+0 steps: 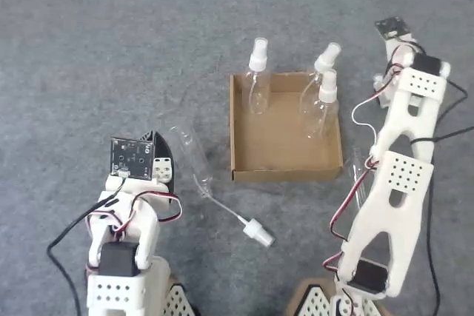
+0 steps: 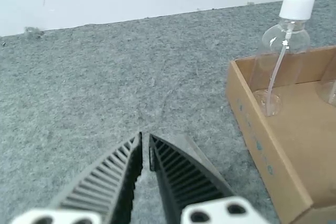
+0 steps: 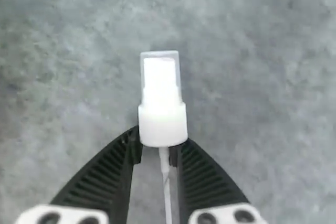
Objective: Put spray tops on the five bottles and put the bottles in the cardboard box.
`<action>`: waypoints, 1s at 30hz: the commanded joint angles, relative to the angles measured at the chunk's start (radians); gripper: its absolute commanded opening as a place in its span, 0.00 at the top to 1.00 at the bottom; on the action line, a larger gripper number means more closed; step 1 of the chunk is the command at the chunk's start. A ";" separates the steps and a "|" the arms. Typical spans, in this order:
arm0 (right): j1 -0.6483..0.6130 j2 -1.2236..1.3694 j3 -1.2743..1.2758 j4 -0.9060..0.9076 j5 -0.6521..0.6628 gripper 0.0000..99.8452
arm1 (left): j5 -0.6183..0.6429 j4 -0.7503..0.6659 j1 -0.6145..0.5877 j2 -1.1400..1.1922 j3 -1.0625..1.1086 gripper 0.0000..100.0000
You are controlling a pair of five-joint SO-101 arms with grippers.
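Pinches a white plastic spray top (image 3: 163, 103) by its collar between the black ribbed fingers (image 3: 115, 166) of the right hand (image 3: 160, 148), with the thin dip tube running back between them. Holds it down at the grey felt desk (image 1: 111, 57), to the right of the far right corner of the open brown cardboard box (image 1: 285, 174). Holds the left hand (image 2: 145, 139) pressed together on nothing, low over the desk, left of the box. Carries three clear plastic bottles (image 1: 257, 90) upright in the box's far half, each capped in white. Has a fourth clear bottle (image 1: 191, 157), uncapped, lying between left hand and box. Has a loose white spray top (image 1: 259, 233) lying in front of the box, apart from it.
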 commanded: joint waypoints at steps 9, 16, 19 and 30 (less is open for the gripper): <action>0.094 -0.213 -0.163 0.340 0.000 0.99 | -0.008 -0.026 0.002 -0.014 -0.010 0.99; 0.148 -0.375 -0.020 0.340 -0.064 0.99 | -0.008 -0.026 0.000 -0.014 -0.010 0.99; 0.148 -0.513 0.144 0.338 -0.066 0.99 | -0.008 -0.026 0.002 -0.014 -0.010 0.99; -0.048 -1.171 0.729 0.334 -0.107 0.99 | -0.006 -0.020 -0.058 -0.012 -0.038 0.99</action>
